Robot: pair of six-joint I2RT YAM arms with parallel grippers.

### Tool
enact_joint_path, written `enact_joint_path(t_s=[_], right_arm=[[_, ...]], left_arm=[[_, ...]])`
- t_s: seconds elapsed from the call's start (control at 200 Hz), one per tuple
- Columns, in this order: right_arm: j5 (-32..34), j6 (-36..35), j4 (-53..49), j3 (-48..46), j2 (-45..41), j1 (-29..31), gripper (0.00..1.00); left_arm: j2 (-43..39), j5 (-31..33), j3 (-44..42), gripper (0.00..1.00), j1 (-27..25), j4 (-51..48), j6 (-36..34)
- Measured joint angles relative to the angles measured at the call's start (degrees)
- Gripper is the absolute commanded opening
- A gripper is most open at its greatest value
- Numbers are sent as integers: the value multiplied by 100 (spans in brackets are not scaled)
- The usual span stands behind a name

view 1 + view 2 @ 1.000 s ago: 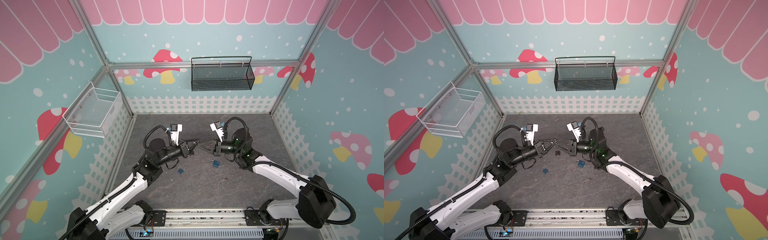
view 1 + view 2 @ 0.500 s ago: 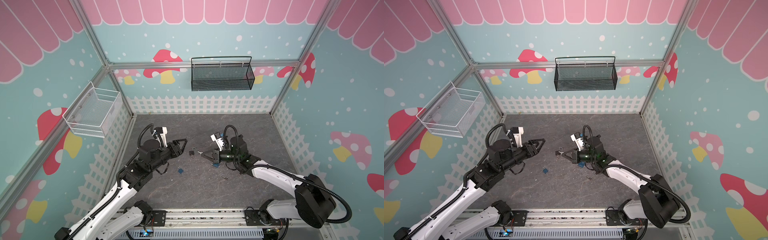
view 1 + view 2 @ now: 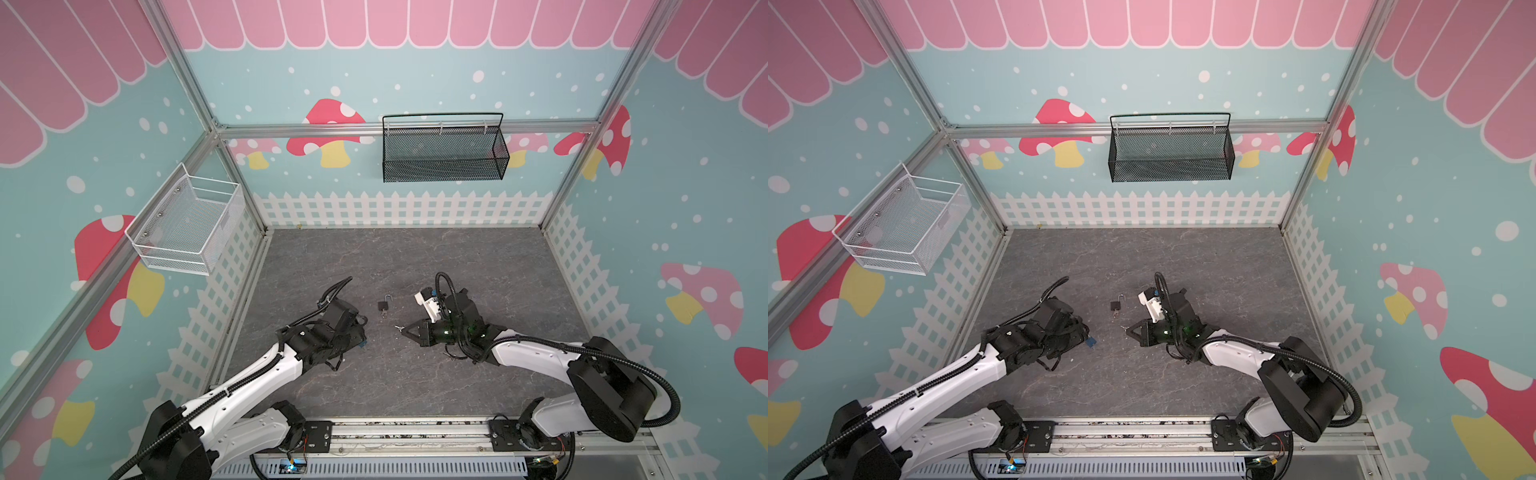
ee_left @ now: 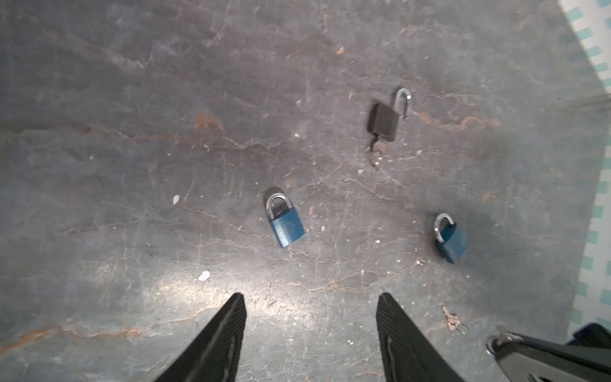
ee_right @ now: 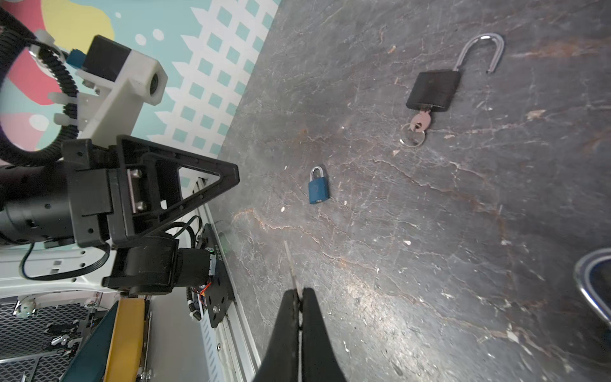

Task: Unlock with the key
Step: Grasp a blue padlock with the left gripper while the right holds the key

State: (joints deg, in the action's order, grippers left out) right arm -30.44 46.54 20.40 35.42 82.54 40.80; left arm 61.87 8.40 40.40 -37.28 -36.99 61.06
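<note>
1. The black lock [image 5: 433, 91] lies open on the floor [image 4: 132, 132], with its key [image 5: 420, 120] in it.
2. My left gripper [image 4: 311, 299] is open and empty.
3. My right gripper [image 5: 299, 292] pinches a thin key [image 5: 292, 268]; the blue locks [image 4: 286, 223] look shut.

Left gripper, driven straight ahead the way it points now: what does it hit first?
Probably the nearer blue padlock, lying almost on the left gripper's line, though the floor may come first.
</note>
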Motion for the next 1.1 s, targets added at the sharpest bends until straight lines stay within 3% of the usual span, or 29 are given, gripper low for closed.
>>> enact_joint_path(t_s=[0.245, 0.645, 1.095], right_arm=[[7, -50, 151, -22, 219, -2, 0], [-13, -144, 249, -26, 240, -149, 0], [-256, -197, 295, -170, 247, -393, 0]], left_arm=[[688, 114, -59, 63, -149, 282, 326], [2046, 256, 184, 55, -181, 610, 149], [2754, 315, 542, 38, -175, 664, -168]])
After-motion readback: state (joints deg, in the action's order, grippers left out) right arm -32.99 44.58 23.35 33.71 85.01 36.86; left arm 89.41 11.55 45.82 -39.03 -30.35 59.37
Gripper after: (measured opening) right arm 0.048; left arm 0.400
